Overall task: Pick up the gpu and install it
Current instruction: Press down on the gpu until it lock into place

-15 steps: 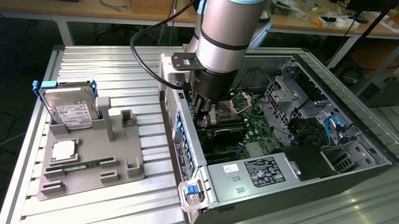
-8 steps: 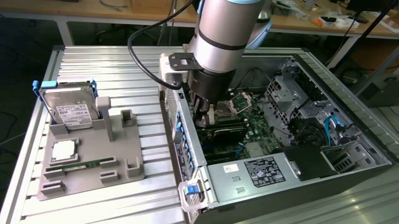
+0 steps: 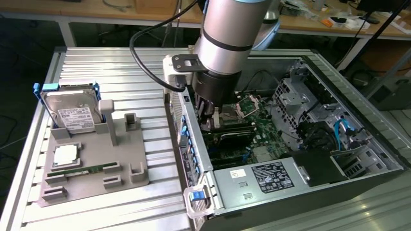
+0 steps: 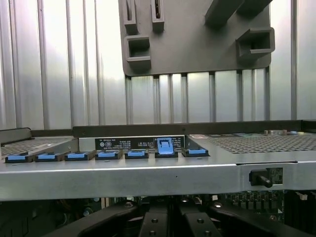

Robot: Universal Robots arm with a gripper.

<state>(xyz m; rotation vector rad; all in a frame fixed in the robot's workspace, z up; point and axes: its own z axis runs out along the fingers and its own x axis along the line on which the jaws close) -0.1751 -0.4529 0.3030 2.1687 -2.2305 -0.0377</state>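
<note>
Ribbed table [image 3: 115, 82] holds a grey tray [image 3: 122, 163] beside the open computer case [image 3: 359, 159].

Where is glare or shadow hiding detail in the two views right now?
Exterior view: daylight glare washes the ribbed table at the far end; the case interior is dim, and the arm blocks the board beneath it. Wrist view: the table's ribs glare bright; the interior below the case edge is nearly black.

Dark, thin gpu [image 3: 236, 136], seen edge-on; set low inside the open computer case [image 3: 384, 166], upright on its long edge, across the green motherboard [image 3: 260, 120].
</note>
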